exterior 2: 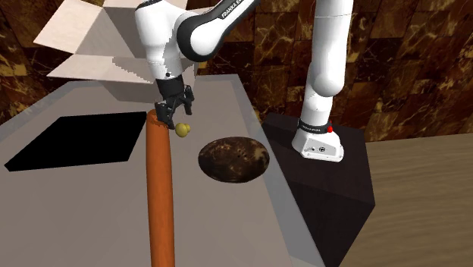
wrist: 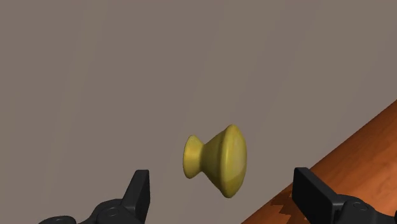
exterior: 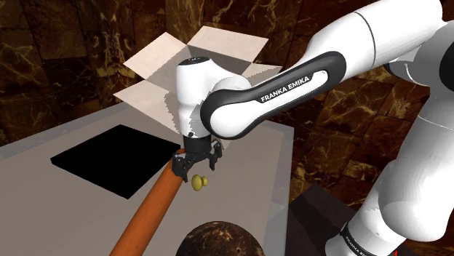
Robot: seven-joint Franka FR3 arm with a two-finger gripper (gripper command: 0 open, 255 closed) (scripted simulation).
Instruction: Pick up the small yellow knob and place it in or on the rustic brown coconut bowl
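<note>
Hovering over yellow knob (exterior: 199, 182), shoulder view's lower centre; gripper (exterior: 193, 169) spread, empty. Next: lower, pinch, carry to bowl (exterior: 222, 241).

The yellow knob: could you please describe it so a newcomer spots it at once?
On the grey table, find the long orange-brown rod and the dark bowl. The knob lies on its side beside the rod, near the bowl. It alone is yellow, small and mushroom-shaped.

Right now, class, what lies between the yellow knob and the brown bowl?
Nothing stands between them. Only bare grey tabletop separates the yellow knob from the brown bowl. This is plain in the second exterior view and in the shoulder view.
</note>
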